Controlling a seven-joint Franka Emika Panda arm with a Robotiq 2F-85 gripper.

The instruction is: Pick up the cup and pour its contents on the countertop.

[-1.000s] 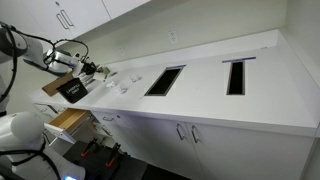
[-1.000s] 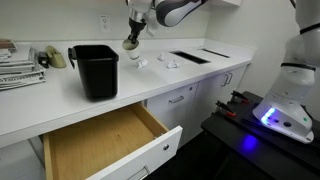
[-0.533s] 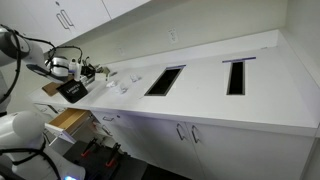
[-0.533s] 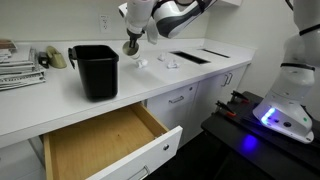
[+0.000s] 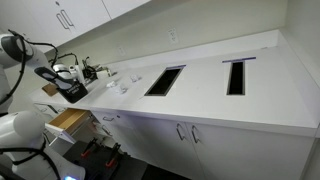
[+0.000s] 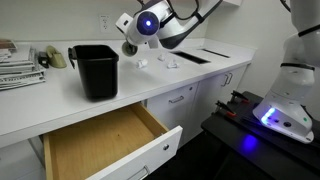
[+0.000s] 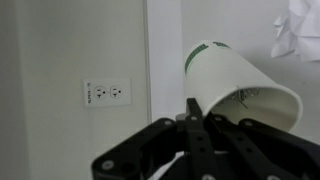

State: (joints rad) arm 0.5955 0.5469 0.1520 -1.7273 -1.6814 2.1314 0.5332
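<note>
The cup (image 7: 238, 88), white paper with green print, is tipped on its side in the air. In the wrist view its mouth is turned down and to the right. It sits directly beyond the claw (image 7: 190, 116), which is clamped on the cup's wall near the rim. In an exterior view the cup hangs over the white countertop (image 6: 60, 108), just right of the black bin (image 6: 95, 70) and beyond the open wooden drawer (image 6: 100, 148).

You have a long, smooth white countertop (image 5: 205, 100). A black square plastic bin (image 6: 95, 70) stands near its front edge. Small white crumpled scraps (image 6: 168, 62) lie between the bin and two dark rectangular cut-outs (image 5: 165, 80). A stack of printed papers (image 6: 18, 66) sits against the back edge.
</note>
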